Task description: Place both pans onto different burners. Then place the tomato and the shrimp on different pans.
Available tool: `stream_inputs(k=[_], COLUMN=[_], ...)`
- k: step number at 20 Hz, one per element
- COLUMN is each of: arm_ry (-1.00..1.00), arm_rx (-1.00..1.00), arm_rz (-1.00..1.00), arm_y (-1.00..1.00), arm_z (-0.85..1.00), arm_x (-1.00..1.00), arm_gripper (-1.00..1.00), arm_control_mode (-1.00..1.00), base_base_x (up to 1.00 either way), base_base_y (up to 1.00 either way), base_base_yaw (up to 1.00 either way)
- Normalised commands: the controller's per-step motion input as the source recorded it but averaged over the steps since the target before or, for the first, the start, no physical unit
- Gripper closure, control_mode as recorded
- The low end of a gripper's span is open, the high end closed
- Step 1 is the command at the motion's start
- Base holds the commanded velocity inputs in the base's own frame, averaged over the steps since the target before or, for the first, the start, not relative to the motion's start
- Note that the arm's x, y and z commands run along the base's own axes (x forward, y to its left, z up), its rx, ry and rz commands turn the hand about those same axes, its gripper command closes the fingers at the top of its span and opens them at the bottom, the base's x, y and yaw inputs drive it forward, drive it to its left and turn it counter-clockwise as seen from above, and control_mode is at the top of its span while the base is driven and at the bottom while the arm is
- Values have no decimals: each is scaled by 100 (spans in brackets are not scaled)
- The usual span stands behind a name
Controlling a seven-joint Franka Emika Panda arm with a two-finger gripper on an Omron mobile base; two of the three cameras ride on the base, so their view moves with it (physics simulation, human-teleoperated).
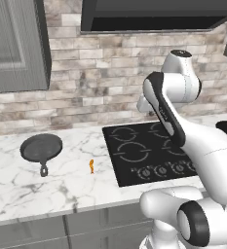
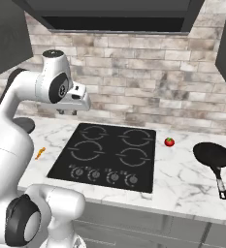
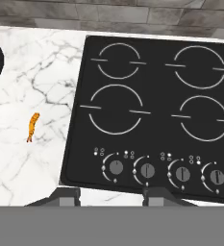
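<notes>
The pans are both off the cooktop [image 2: 104, 154]: the dark grey skillet [image 1: 41, 148] with the loop-ended handle sits on the bench [image 1: 51, 187] well to the left of it, and the blacker long-handled pan [image 2: 213, 155] rests on the bench to the right, handle pointing toward the front edge. All four burners [image 3: 116, 109] are bare, so your first job, as I read it, is to fetch one pan.

Your hand [image 3: 111, 194] hangs high over the front of the cooktop, looking straight down. Its two finger tips stand apart with nothing between them; it holds nothing.

The skillet looks the nearer pick. Swing left, then come down over its short handle rather than the bowl, and turn the wrist so the jaws close across the handle, not along it. Grip near where the handle meets the pan, since a hold at the loop end would probably let the pan sag and swing.

Mind the shrimp [image 1: 91, 166], which lies on the bench between the skillet and the cooktop: lift the pan well clear before you carry it over. Set it on a left burner and leave the right side free for the other pan, which has the tomato [image 2: 169, 142] near it.
</notes>
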Motion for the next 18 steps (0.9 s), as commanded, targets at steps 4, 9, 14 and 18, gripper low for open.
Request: stream_inputs(k=[4,9,14,18], arm_ry=[0,2,0,0], arm_rx=[0,0,0,0], arm_rz=[0,1,1,0], arm_y=[-6,-31,-53,-58], arm_z=[0,0,-1,-4], arm_x=[-2,-9,-9,-9], arm_gripper=[-100,-100,-100,-100], arm_control_mode=[-100,-100,-100,-100], base_base_x=[0,0,0,0], base_base_y=[0,0,0,0], base_base_yaw=[0,0,0,0])
